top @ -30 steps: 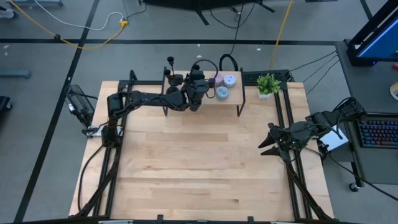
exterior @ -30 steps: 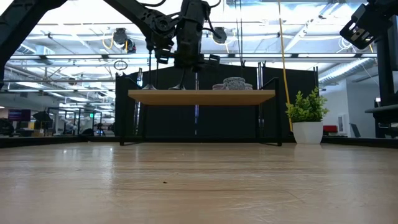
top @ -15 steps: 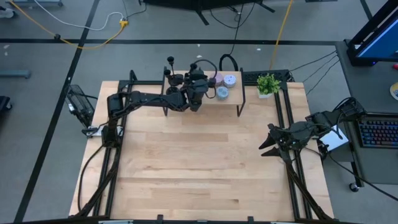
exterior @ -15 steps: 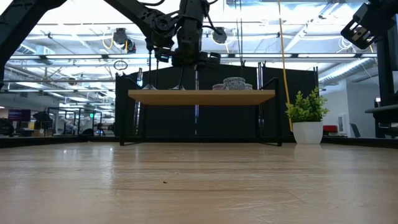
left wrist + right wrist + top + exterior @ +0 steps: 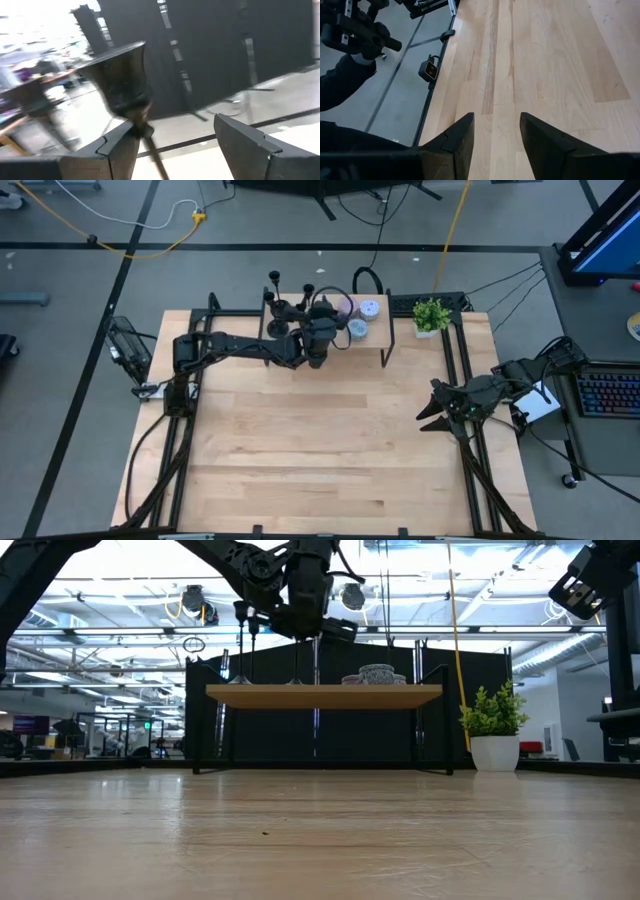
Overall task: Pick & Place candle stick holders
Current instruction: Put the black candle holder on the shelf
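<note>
While the left gripper (image 5: 322,345) is reaching over the small raised shelf (image 5: 372,338) at the table's twelve o'clock edge, the left wrist view is showing a candle stick holder (image 5: 122,85) standing tilted between its fingers (image 5: 250,145), cup end flared and stem running down along one finger. The jaws are looking fairly wide apart around that stem, and I cannot tell whether they are actually pressing on it or only straddling it. In the high view two more candle stick holders (image 5: 274,278) are standing on the shelf at about ten o'clock from the gripper, well apart from it.

To do this step well, I judge the fingers should be opening and backing away from the thin stem below the cup before the arm moves off, since a snagged stem is likely to be slipping or swinging (the round base being the heavier end). Backing straight out, clear of the shelf edge and of the neighbouring holders, seems the safer path.

Small round tins (image 5: 369,308) are sitting on the shelf at two o'clock from the gripper; their contents are not visible. A potted plant (image 5: 431,315) is standing beyond the shelf's three o'clock end.

Meanwhile the right gripper (image 5: 495,135) is waiting at the table's three o'clock edge, fingers spread and holding nothing.
</note>
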You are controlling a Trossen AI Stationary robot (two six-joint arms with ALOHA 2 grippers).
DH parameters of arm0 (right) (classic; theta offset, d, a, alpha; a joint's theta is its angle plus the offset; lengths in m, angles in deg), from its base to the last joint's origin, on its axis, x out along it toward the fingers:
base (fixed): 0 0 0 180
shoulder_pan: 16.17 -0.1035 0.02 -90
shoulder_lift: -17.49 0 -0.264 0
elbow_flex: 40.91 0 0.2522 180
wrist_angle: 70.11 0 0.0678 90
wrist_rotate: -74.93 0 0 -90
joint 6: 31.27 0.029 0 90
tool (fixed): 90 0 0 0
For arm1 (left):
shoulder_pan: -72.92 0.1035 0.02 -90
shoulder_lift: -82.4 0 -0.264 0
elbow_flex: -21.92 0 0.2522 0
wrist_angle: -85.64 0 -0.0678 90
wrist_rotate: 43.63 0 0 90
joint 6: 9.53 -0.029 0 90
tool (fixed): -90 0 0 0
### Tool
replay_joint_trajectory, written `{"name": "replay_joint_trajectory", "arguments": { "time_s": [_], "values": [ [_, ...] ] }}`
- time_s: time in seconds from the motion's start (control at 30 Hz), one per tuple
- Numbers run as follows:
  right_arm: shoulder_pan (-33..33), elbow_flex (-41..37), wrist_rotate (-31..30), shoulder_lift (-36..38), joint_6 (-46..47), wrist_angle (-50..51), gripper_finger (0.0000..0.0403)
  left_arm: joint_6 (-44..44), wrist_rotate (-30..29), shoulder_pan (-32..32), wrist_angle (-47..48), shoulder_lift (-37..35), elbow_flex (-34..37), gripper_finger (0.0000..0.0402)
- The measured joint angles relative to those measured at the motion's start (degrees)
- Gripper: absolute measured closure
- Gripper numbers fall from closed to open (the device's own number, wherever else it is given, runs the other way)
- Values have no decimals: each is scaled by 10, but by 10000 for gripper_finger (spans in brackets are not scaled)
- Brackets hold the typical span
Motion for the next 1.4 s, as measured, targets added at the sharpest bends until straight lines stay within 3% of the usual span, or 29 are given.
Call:
{"name": "replay_joint_trajectory", "arguments": {
  "time_s": [0.13, 0.73, 1.07, 1.13, 1.23, 1.3, 1.4],
  "values": [
    [0, 0, 0, 0, 3, 0, 252, -14, -44, -5, 2, 0, 0, 142],
    [0, 0, 15, 0, 3, 0, 252, -107, -90, -63, -41, -69, 0, 153],
    [0, 0, 15, 0, 1, -4, 252, -100, -101, -167, -46, -164, 0, 178],
    [0, 0, 15, 0, 1, -9, 252, -90, -89, -192, -48, -180, 0, 186],
    [0, 0, 15, 0, -2, -22, 252, -68, -24, -226, -46, -191, 0, 203],
    [0, 0, 15, 0, -4, -27, 252, -42, 25, -242, -40, -189, 0, 217],
    [0, 0, 15, 0, -7, -27, 252, 22, 52, -249, -13, -167, -1, 246]
  ]
}}
